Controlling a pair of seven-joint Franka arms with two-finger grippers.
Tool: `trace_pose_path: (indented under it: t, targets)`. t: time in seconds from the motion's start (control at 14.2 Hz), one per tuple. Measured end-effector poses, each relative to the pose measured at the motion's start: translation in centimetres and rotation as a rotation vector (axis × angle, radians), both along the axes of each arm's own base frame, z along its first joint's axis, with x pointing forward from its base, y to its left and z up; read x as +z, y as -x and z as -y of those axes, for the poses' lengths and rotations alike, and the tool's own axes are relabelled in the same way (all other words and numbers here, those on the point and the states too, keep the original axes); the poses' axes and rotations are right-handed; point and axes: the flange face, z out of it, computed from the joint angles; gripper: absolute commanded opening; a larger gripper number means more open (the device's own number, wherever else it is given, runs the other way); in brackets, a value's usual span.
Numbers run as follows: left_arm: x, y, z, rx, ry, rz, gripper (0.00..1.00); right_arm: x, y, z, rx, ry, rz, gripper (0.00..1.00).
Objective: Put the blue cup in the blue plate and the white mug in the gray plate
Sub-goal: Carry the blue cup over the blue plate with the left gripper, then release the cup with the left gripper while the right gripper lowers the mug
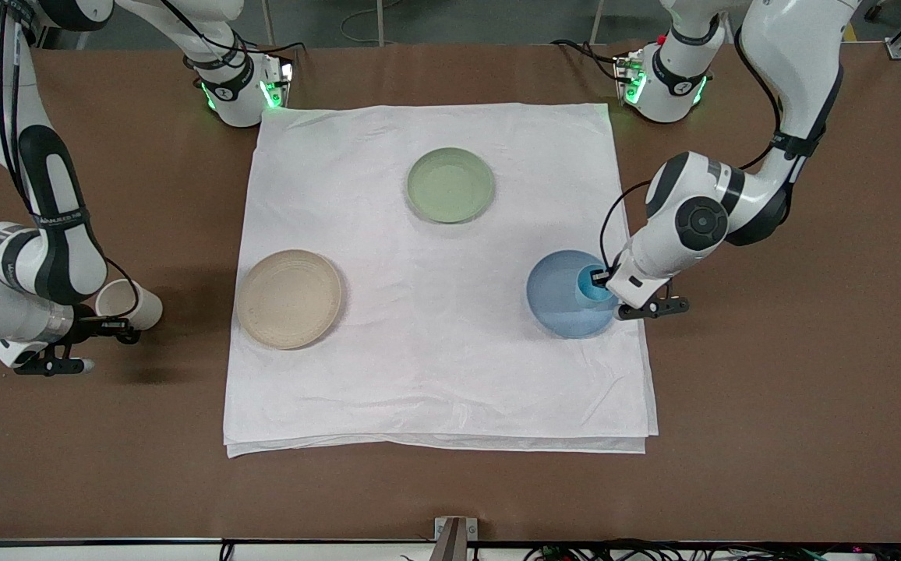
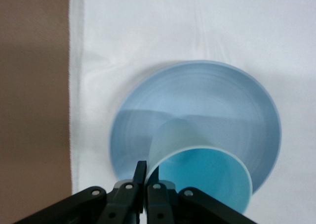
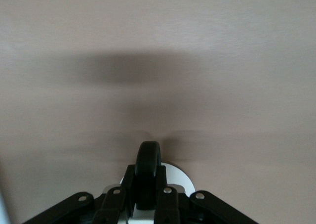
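Over the blue plate [image 1: 567, 294] in the front view, the left gripper [image 1: 600, 287] holds the blue cup [image 1: 591, 286] tilted; the right gripper [image 1: 111, 321] carries the white mug [image 1: 129, 303] above bare table beside the beige gray plate [image 1: 288, 298]. From the left wrist, fingers [image 2: 140, 177] pinch the cup's rim. From the right wrist, fingers [image 3: 129, 182] clamp the mug's black handle [image 3: 148, 172]. Level the cup and lower it onto the plate's middle before letting go.

A sage-green plate [image 1: 450, 185] rests on a white cloth [image 1: 435, 374] spread flat over the middle of the brown table [image 1: 793, 405].
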Motion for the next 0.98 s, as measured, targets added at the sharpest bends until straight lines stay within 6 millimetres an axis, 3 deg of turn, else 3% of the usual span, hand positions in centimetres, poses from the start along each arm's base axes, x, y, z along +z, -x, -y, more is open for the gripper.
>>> trace_pose_path:
  t: [0.07,0.14,0.21,0.42,0.56,0.77,0.98]
  targets:
    - [-0.6,0.2,0.6,-0.003,0.003,-0.006,0.50,1.0,-0.5,-1.4,-0.027,-0.008,-0.015,0.00]
    - [-1.1,0.4,1.0,-0.003,0.004,-0.012,0.91,2.5,-1.1,-3.3,-0.062,-0.008,-0.022,0.00]
    - [-1.4,0.5,1.1,-0.002,0.005,-0.016,1.00,4.0,-1.5,-5.6,-0.096,-0.008,-0.024,0.00]
    - [-0.8,-0.4,0.7,0.010,0.011,0.001,1.00,7.5,-1.4,-14.2,-0.186,-0.062,-0.029,0.00]
    - [1.9,-2.1,-0.3,0.034,0.009,0.029,1.00,8.1,-0.6,-19.2,-0.226,-0.072,-0.029,0.00]
    - [10.7,-5.3,-4.0,0.092,-0.039,0.009,1.00,7.0,1.2,-24.5,-0.251,-0.058,0.009,0.00]
    - [20.5,-7.2,-8.1,0.154,-0.067,0.003,1.00,4.1,3.1,-26.3,-0.250,-0.049,0.065,0.00]
